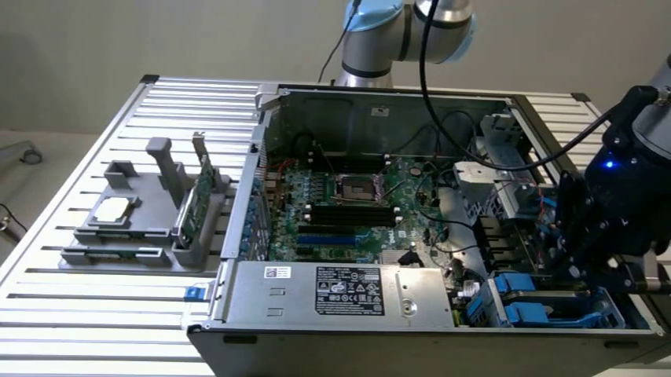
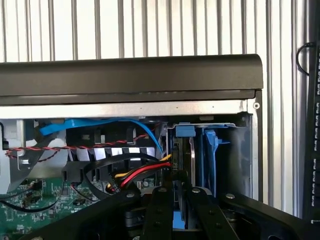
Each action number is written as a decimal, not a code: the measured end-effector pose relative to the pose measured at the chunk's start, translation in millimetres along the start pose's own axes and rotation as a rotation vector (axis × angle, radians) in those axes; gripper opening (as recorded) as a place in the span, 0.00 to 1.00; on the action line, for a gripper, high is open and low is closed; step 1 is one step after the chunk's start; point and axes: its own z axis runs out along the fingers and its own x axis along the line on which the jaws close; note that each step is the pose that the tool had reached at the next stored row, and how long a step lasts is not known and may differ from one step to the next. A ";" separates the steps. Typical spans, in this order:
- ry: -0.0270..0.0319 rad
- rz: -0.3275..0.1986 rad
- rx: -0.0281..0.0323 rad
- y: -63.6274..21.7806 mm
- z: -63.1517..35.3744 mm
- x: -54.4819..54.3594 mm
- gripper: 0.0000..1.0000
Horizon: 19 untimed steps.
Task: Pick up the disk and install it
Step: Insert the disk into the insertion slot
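Observation:
The disk (image 2: 184, 152) stands on edge in the blue-railed drive bay (image 1: 545, 308) at the front corner of the open computer case, on the exterior view's right. Its blue carrier tab (image 2: 185, 131) points toward the case wall, and an empty blue rail (image 2: 210, 150) sits beside it. My gripper (image 2: 180, 194) reaches down into this bay, its two black fingers (image 2: 161, 205) pressed close on either side of the disk's near edge. In the exterior view the gripper (image 1: 589, 276) hangs over the bay and hides the disk.
Red, yellow and black power wires (image 2: 140, 172) and a blue cable (image 2: 100, 125) run close beside the bay. The motherboard (image 1: 346, 204) and silver power supply (image 1: 335, 294) fill the case. A grey fixture (image 1: 141, 224) with a square chip and a green card stands on the slatted table on the exterior view's left.

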 end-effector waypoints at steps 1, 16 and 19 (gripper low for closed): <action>-0.0043 0.001 -0.0008 -0.1 0.0 0.0 0.16; -0.0306 0.007 -0.0116 -2.0 0.8 1.9 0.16; -0.0336 0.006 -0.0119 -2.6 1.1 3.1 0.16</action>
